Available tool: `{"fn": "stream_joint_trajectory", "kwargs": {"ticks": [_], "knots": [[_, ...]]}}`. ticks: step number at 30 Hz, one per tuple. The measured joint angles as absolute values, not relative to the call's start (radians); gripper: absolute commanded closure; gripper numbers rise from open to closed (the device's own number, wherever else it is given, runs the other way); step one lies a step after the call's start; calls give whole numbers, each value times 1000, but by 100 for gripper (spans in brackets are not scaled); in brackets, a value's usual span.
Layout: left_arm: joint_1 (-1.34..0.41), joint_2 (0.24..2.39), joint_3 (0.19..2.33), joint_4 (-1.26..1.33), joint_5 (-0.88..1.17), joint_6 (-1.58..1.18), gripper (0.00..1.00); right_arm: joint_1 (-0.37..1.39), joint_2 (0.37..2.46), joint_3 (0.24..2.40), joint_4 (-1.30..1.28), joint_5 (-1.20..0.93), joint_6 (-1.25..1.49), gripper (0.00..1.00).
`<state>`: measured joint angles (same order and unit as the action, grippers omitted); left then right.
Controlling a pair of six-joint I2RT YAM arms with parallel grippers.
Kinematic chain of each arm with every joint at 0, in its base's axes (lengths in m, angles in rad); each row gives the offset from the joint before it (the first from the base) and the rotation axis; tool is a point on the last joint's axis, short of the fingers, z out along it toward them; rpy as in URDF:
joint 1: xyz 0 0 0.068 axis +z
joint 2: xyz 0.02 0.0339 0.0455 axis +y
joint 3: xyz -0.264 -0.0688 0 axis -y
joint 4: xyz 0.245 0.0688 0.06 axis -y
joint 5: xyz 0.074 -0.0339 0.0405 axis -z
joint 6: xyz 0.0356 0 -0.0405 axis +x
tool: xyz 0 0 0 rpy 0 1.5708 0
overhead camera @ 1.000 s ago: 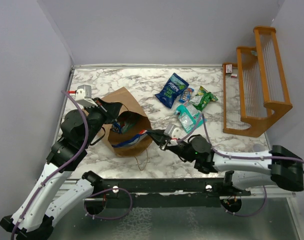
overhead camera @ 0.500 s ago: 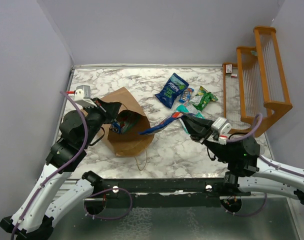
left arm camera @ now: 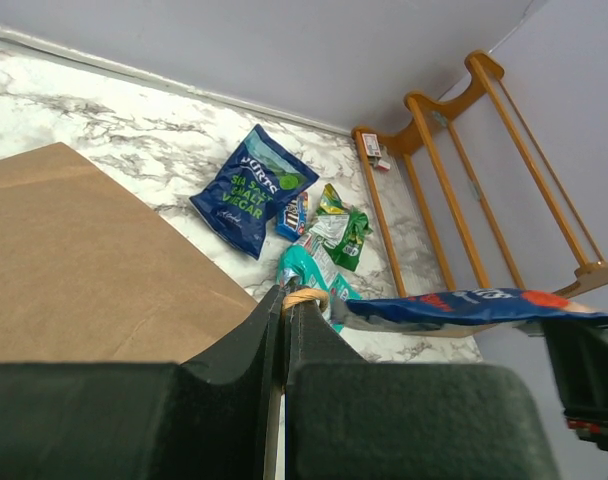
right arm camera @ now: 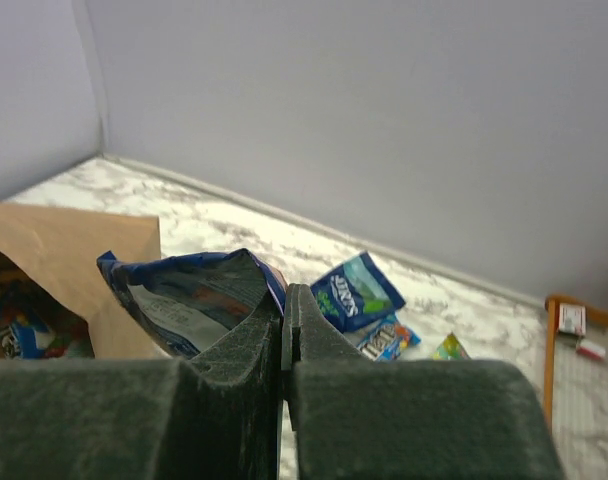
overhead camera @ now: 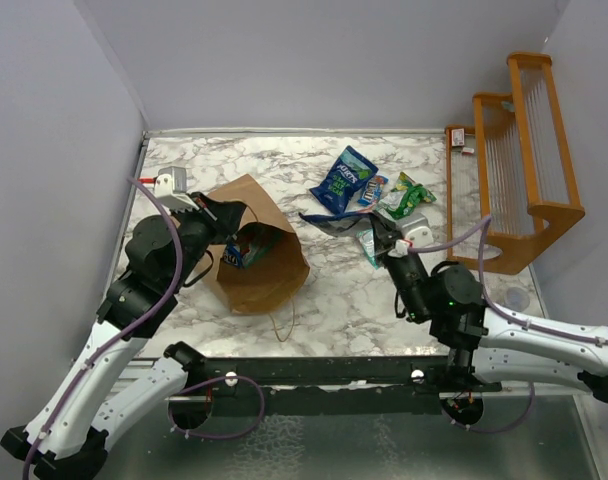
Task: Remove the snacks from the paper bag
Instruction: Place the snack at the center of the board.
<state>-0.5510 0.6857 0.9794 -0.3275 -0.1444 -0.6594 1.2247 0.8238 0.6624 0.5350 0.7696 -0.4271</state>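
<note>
We find the paper bag (overhead camera: 266, 285) lying left on the table (overhead camera: 284, 160), snacks (overhead camera: 346, 180) to its right, the rack (overhead camera: 514, 170) farthest right.

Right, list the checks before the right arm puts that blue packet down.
1. Right gripper shut on the dark blue foil packet: ok.
2. Packet out of the tall brown kraft paper bag: ok.
3. Left gripper shut on the bag's twisted paper handle: ok.
4. Bare white marble table beside the loose foil packets: ok.
5. Bag emptied: not ok, shiny packets inside show at its mouth.
</note>
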Motion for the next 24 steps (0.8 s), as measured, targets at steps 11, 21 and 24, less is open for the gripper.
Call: {"fn": "stream_joint_trajectory", "kwargs": {"ticks": [11,21,24], "knots": [[-551,671,979,-323,-147,-668,100,1038,904,610,274,717,83,99],[-551,664,979,-323,-151,-672,100,841,986,523,141,501,458,99],[-551,664,979,-323,-151,-676,100,745,1030,514,119,434,542,99]]}}
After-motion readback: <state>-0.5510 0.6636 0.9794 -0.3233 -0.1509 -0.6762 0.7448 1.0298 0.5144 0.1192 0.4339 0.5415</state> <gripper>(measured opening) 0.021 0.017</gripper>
